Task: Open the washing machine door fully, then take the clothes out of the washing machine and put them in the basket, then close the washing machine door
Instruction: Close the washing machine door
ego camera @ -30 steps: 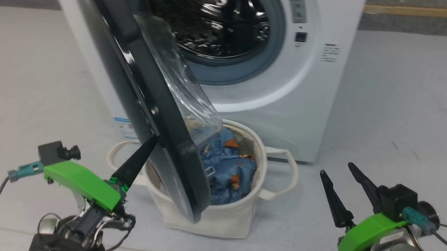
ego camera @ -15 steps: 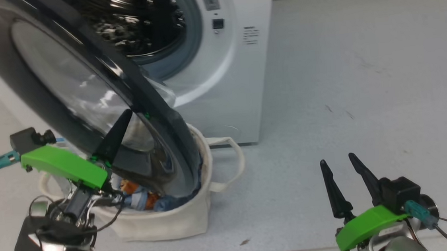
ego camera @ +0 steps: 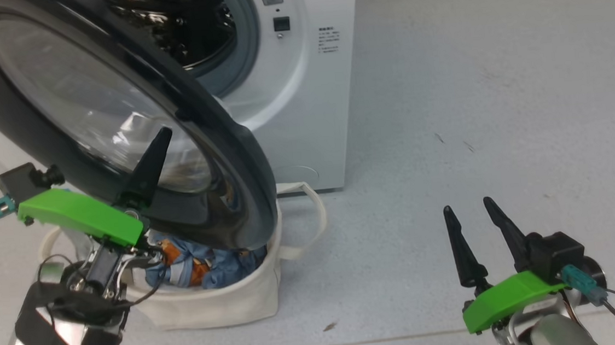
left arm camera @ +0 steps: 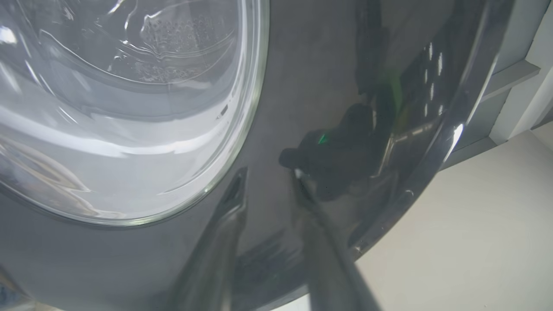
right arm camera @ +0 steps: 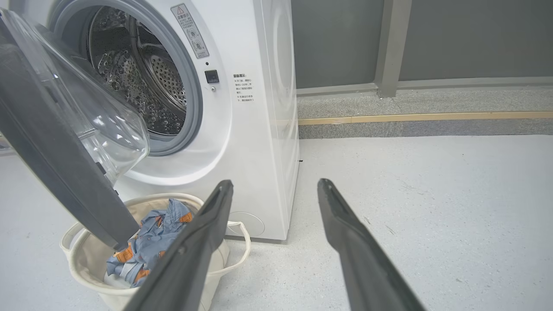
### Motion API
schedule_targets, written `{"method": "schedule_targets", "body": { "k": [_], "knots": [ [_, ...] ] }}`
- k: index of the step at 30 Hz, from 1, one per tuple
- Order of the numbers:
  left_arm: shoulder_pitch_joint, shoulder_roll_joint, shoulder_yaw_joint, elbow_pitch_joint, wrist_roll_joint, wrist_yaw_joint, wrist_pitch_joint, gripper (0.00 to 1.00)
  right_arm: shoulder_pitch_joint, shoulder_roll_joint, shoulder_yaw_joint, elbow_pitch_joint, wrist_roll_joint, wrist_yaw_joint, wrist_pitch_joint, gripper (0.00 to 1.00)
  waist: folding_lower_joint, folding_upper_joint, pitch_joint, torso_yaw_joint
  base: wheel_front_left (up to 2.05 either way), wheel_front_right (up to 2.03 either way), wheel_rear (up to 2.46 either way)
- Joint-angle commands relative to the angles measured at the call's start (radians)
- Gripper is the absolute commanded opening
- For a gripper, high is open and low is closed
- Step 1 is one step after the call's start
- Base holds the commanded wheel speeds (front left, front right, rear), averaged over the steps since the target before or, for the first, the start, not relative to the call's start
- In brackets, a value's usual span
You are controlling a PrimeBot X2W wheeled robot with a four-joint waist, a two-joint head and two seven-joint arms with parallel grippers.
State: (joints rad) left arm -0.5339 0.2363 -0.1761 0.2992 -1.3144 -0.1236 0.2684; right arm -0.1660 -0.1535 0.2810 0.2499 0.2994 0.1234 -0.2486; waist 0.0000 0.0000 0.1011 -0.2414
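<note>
You had the washing machine (ego camera: 303, 112) with no garments showing in its drum. The washing machine door (ego camera: 105, 117) stood partway open, overhanging the basket (ego camera: 214, 306) just in front, where the clothes (ego camera: 205, 263) lay. I judge the closing step was in hand. Your left gripper (left arm camera: 269, 172) had fingers slightly parted at the door's black rim, pinching nothing. The right gripper (ego camera: 467, 204) hung spread and empty, well apart. The next move called for drawing the left gripper back from the door. A grey wall (right arm camera: 475, 39) stood behind, and the pale floor (ego camera: 470, 72) was level and lightly scuffed.
</note>
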Motion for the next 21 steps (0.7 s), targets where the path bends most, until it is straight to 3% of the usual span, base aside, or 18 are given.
{"method": "schedule_targets", "body": {
  "k": [1, 10, 17, 21],
  "knots": [
    [-0.041, 0.048, 0.024, -0.027, 0.009, -0.007, -0.022, 1.0, -0.026, 0.001, 0.017, -0.03, -0.007, 0.007, -0.013, 1.0, 0.0, 0.0, -0.014, 0.012, 0.0, 0.0, 0.0],
    [0.013, 0.18, -0.018, 0.014, 0.234, -0.007, -0.256, 1.0, -0.011, -0.003, 0.008, -0.036, -0.011, 0.007, -0.013, 1.0, 0.0, 0.0, -0.05, 0.049, 0.0, 0.0, 0.0],
    [0.098, 0.261, 0.01, 0.087, 0.336, -0.006, -0.412, 1.0, 0.005, 0.001, -0.005, -0.04, -0.018, 0.007, -0.013, 1.0, 0.0, 0.0, -0.073, 0.074, 0.0, 0.0, 0.0],
    [0.14, 0.31, 0.003, 0.118, 0.437, 0.029, -0.48, 1.0, 0.01, 0.002, -0.002, -0.041, -0.021, 0.007, -0.013, 1.0, 0.0, 0.0, -0.079, 0.081, 0.0, 0.0, 0.0]
  ]
}}
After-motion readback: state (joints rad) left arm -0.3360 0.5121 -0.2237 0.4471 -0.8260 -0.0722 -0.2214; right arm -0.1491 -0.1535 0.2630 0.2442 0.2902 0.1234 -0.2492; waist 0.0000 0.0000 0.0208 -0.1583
